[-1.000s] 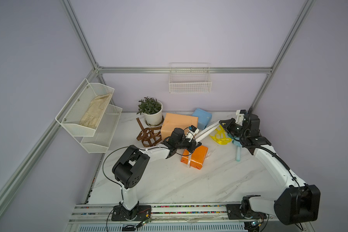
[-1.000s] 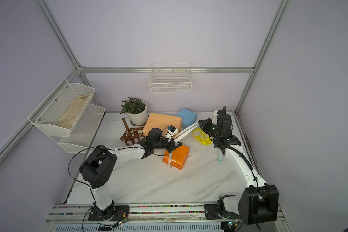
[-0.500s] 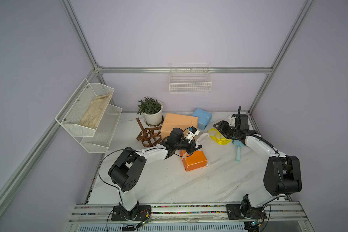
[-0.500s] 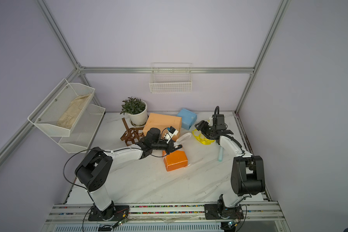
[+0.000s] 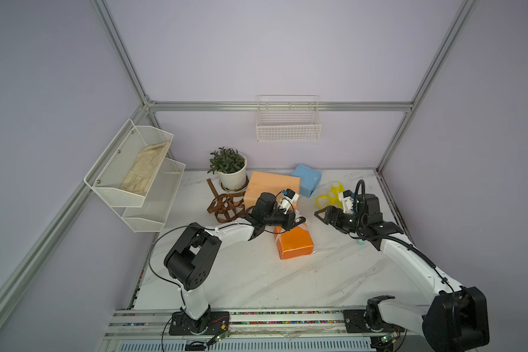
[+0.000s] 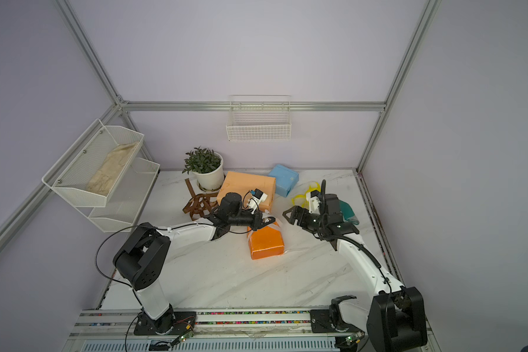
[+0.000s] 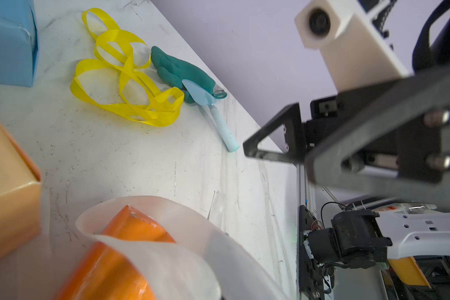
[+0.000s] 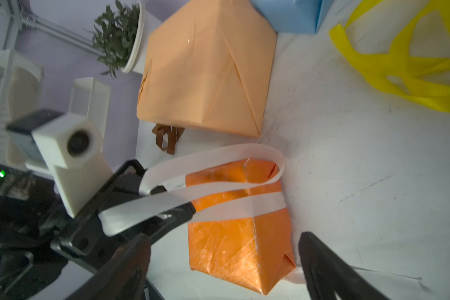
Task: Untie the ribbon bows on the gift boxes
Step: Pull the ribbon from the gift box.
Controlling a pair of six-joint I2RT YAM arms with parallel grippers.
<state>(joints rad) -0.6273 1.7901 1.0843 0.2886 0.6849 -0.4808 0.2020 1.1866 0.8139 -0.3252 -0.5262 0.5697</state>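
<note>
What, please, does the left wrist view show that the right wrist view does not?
Only the left wrist view: the teal glove and the pale blue tool. Only the right wrist view: the potted plant, the brown ribbon and the left claw, shut on the white ribbon. Both: that white ribbon, the yellow ribbon, the bright orange box, the peach box, the blue box and the open right claw.

Robotics lab test cell: alu frame (image 5: 281, 106), plain lilac walls (image 5: 256, 45), arm-mount rail (image 5: 287, 317).
</note>
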